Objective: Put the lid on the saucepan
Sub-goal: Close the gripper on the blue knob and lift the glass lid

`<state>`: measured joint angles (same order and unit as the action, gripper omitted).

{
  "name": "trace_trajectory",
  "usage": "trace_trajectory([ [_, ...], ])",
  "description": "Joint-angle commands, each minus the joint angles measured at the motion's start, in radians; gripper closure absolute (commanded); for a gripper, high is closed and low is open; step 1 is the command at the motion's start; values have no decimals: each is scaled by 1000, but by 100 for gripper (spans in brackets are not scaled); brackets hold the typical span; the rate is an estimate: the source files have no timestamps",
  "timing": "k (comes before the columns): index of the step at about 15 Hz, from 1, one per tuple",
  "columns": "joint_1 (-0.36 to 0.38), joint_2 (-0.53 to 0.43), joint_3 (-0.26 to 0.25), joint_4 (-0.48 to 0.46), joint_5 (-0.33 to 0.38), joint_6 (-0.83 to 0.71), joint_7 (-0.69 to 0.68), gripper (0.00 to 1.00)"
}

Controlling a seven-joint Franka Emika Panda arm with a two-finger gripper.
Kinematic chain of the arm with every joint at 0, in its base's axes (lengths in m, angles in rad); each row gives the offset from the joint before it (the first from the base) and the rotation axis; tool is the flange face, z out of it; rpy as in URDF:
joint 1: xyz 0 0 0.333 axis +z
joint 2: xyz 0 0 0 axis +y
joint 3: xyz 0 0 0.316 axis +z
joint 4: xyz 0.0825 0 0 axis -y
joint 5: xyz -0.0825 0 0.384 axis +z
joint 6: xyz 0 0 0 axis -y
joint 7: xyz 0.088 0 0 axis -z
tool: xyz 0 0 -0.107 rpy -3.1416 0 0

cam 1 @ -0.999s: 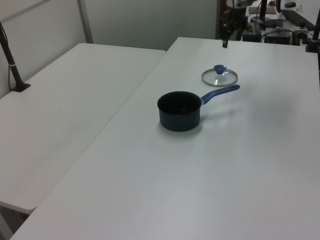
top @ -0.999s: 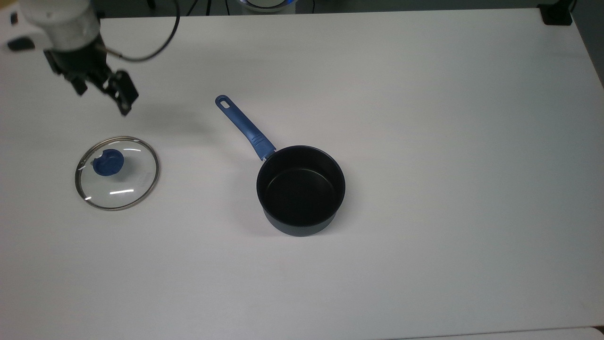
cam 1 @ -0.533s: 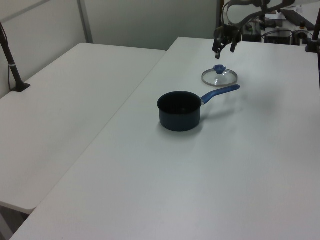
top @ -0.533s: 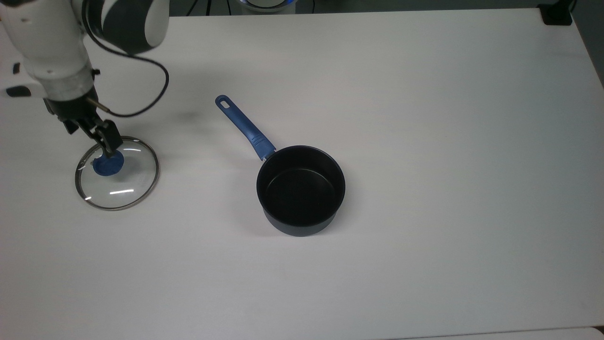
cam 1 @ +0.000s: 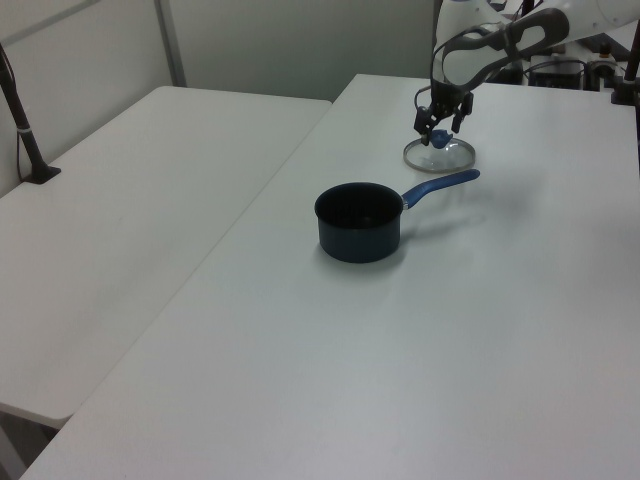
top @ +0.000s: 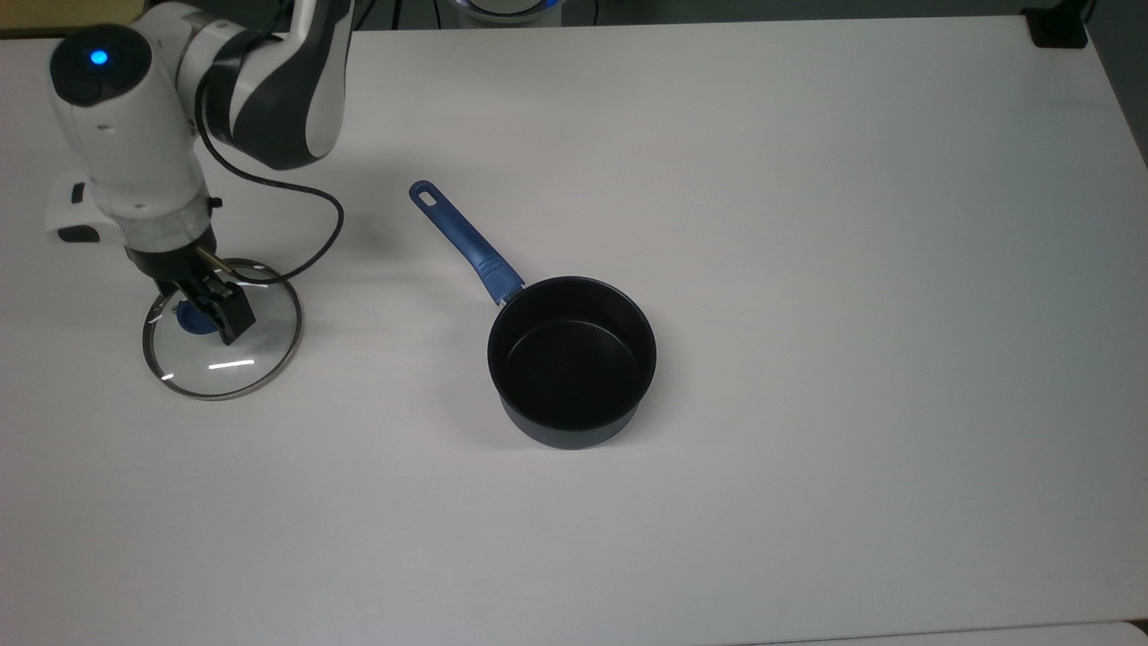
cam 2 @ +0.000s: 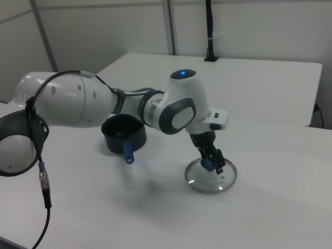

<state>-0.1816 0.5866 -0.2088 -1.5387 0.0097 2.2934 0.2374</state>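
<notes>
The lid (top: 235,361), clear glass with a steel rim, lies flat on the white table (top: 807,224) at the top view's left. My gripper (top: 204,316) stands over the lid's centre, open, with one finger on each side of the blue knob (top: 189,317). In the left view the fingers (cam 1: 424,124) show apart above the lid (cam 1: 446,157). In the right view my gripper (cam 2: 210,163) straddles the knob over the lid (cam 2: 210,182). The saucepan (top: 571,359) stands upright and empty mid-table, its blue handle (top: 466,242) pointing toward the top view's upper left, well apart from the lid.
A black cable (top: 309,251) loops from the arm's wrist above the table by the lid. A black clamp (top: 1058,27) sits at the top view's far right corner. A second white table (cam 1: 130,200) adjoins on the left view's left, with a black post (cam 1: 25,130).
My gripper has come down from above and behind the lid onto its centre, and the fingers now stand around the blue knob. Lid and saucepan have not moved.
</notes>
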Motion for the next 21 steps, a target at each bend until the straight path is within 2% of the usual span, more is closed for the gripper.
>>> trace_trajectory([
  [1,7,12,-1,12,-17,24,28,9],
  [6,7,9,-1,12,-14,24,28,37],
  [8,7,5,-1,12,-13,24,28,44],
  [15,4,-48,-3,18,-10,5,22,48],
  [21,-2,-99,-18,112,-11,-225,-42,48],
])
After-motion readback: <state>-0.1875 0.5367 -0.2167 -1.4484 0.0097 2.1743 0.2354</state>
